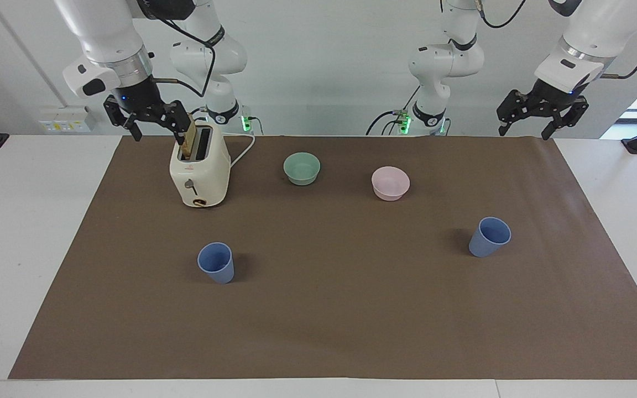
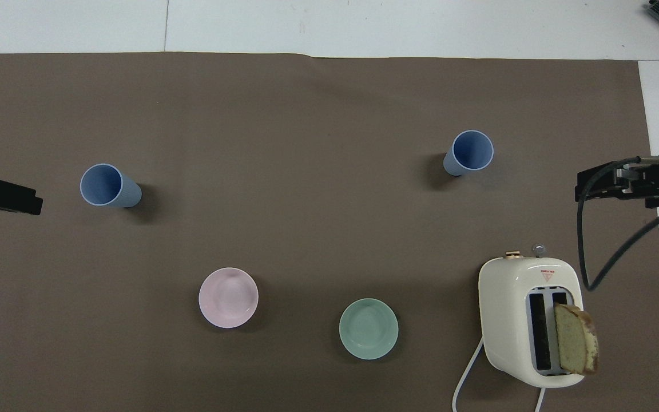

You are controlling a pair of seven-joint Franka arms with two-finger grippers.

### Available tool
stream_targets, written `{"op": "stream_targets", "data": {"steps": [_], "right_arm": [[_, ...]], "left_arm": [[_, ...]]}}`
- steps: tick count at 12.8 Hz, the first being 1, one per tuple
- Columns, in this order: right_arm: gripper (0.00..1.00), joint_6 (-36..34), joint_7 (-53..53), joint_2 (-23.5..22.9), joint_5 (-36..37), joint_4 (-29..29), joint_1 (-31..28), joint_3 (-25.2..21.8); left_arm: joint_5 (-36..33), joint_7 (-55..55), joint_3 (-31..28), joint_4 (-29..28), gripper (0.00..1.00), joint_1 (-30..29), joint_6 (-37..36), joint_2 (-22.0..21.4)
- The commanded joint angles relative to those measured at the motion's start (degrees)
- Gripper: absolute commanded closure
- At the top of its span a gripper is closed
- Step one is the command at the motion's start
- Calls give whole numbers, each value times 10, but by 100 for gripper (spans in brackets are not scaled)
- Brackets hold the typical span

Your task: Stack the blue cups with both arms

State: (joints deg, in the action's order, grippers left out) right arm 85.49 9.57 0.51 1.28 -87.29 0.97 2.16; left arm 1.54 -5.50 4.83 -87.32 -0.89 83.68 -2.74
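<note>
Both blue cups upright on table, well apart: one toward right arm's end, other toward left arm's, so one arm each. Right pincer raised beside toaster, left pincer over mat's left side; both spread apart, empty.

Cropped arms and hidden parts

In the overhead view the left hand is cut off by the picture's edge, only its black tip showing; the right hand runs out at the other edge. In the facing view both arms leave the top. The toaster hides the lower part of the bread slice.
</note>
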Motion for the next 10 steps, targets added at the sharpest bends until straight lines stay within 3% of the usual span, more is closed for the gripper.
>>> {"op": "stream_targets", "data": {"steps": [1,10], "right_arm": [[0,9,-10,10,0,-10,-9,3],[0,8,-10,10,0,-10,-10,3]], "left_arm": [[5,0,-4,-18,0,5,13,-15],[6,5,-2,-18,0,6,23,-14]]}}
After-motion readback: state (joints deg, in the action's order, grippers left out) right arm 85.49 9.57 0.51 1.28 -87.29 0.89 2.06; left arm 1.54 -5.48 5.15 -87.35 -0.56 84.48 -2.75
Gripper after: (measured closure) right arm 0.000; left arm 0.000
